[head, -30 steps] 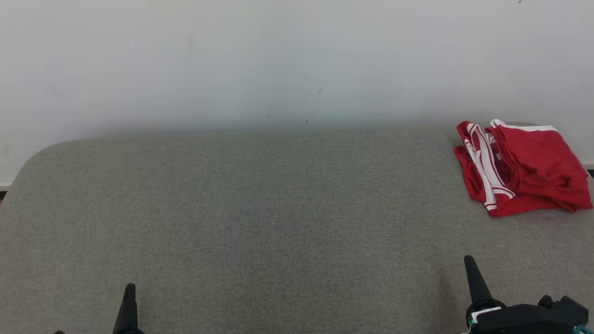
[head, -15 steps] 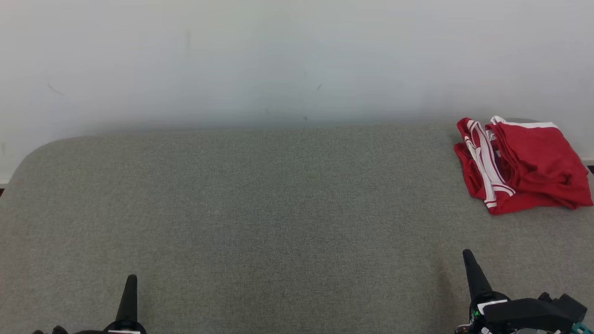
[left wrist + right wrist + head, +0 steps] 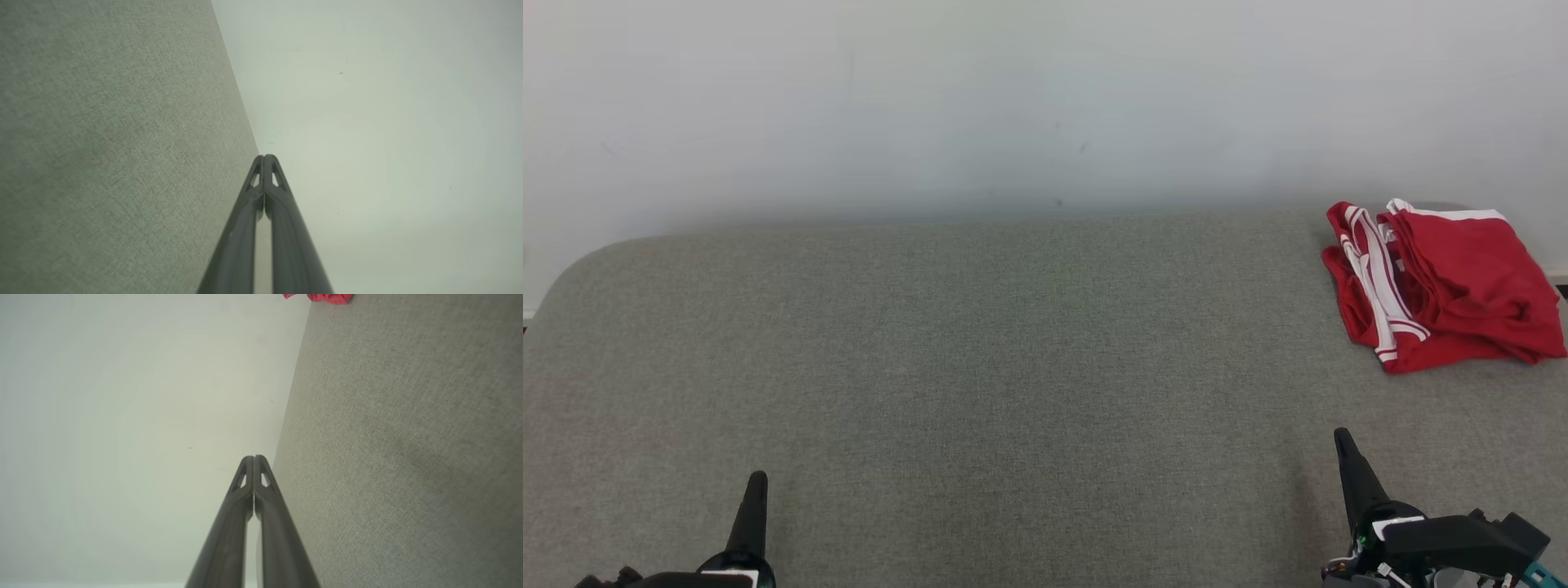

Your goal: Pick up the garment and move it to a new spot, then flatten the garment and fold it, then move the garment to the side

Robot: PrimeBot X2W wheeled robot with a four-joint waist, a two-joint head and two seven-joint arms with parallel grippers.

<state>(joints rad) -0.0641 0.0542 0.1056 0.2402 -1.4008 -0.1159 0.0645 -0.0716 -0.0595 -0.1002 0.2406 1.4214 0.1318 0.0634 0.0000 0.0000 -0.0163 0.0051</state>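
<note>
Garment (image 3: 1445,286) first: where does it lie?

At about 2 o'clock on the grey padded surface (image 3: 1013,367), far out toward the right end and close to the pale wall (image 3: 1013,98). It is red with white stripes, lying as a loose, layered bundle. The right wrist view catches only a scrap of it (image 3: 322,297) at 12 o'clock.

And the grippers?

Left gripper (image 3: 756,482) sits at 7 o'clock, right gripper (image 3: 1342,437) at 5 o'clock, both low and well apart from the cloth. In each wrist view the two fingers meet at the tips, left (image 3: 264,157) and right (image 3: 253,458), so both pairs of jaws are closed on nothing.

What could go wrong from here?

If the right arm reaches toward 1 o'clock with its jaws closed like that, I'd expect it to prod the bundle rather than take it. The cloth lies so near the right end and the back edge that a shove could slide it off.

Anything else?

A shallow pinch might lift only the top layer; the rest would probably spill open and drag. The fabric looks thin and smooth, so it may slip from narrow fingertips.
</note>
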